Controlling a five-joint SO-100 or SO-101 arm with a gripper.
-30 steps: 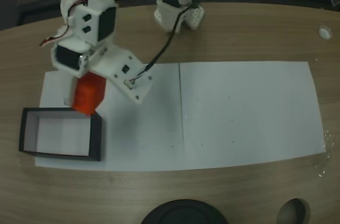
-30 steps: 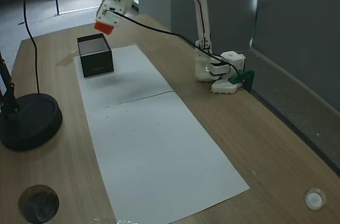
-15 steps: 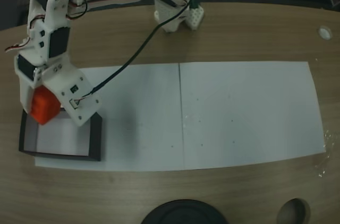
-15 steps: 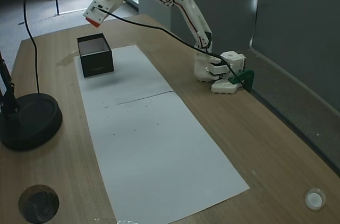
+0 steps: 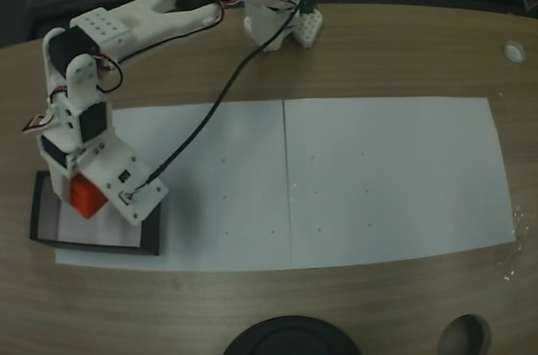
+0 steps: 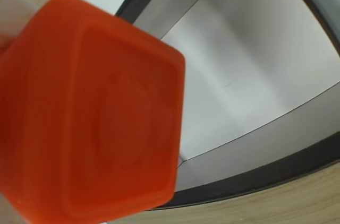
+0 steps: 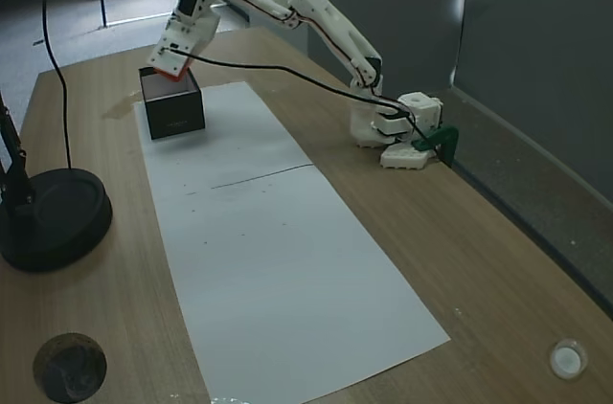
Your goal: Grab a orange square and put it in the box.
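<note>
The orange square (image 5: 85, 199) is a small bright orange cube, and my gripper (image 5: 87, 202) is shut on it. It hangs over the left part of the box (image 5: 94, 246), a low black-walled tray with a white floor. In the wrist view the orange square (image 6: 90, 118) looms large at the left, with the box floor (image 6: 255, 70) and its black wall (image 6: 265, 179) below it. From the side, the gripper (image 7: 166, 66) holds the orange square (image 7: 162, 69) just above the rim of the box (image 7: 175, 117). The cube does not touch the floor.
Two white paper sheets (image 5: 378, 178) cover the wooden table, and the box stands on the left one. The arm's base (image 5: 282, 23) sits at the far edge. A black round lamp base (image 7: 48, 217) and a table hole (image 7: 69, 366) lie near the front.
The arm has stretched out and carried the orange square left, over the box, and then lowered it towards the box rim. The grip has held throughout.
</note>
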